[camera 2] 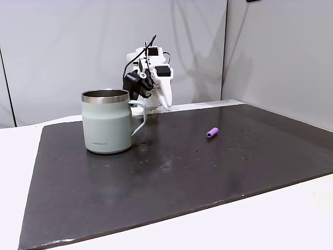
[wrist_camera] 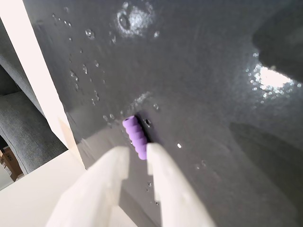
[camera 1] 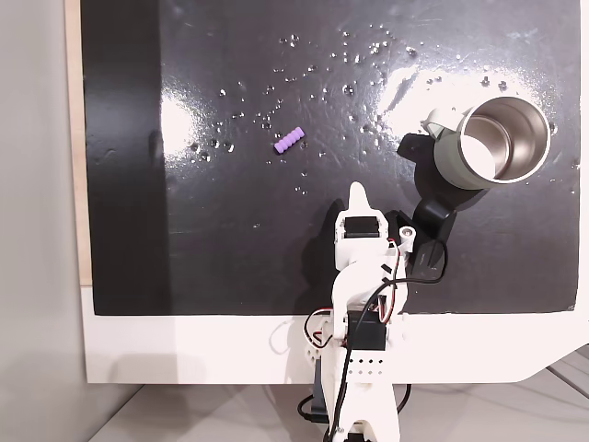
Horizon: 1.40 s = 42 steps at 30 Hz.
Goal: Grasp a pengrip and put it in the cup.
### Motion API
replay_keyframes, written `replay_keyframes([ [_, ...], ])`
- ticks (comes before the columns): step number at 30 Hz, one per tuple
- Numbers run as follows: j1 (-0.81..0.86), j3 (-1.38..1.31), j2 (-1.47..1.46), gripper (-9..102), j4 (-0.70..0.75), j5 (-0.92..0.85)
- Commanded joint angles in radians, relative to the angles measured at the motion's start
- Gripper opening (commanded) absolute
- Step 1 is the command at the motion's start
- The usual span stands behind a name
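Wrist view: gripper (wrist_camera: 137,153) at bottom centre, fingers slightly apart, holding nothing. Pengrip (wrist_camera: 136,137) lies on the dark mat (wrist_camera: 213,118) just past the tips, centre frame. A fixed view: pengrip (camera 1: 289,141) upper centre, well apart from the cup (camera 1: 488,143), upright at upper right on the desk (camera 1: 184,350).

The white arm sits folded back at its base, upper links raised and the gripper (camera 1: 359,191) pointing forward and down in a fixed view. In the wrist view the gripper (wrist_camera: 137,153) shows two pale fingers (wrist_camera: 113,165) with the jaws only slightly parted, holding nothing.
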Motion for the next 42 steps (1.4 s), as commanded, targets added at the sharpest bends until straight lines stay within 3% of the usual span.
replay_keyframes([
  [1,-0.006,-0.009,0.009,0,-0.025,0.028],
  [14,-0.006,-0.015,0.009,0,-0.025,0.025],
  [20,-0.029,-0.173,-0.011,0,0.015,0.012],
  [42,-0.175,-1.129,-1.124,4,0.201,-0.046],
])
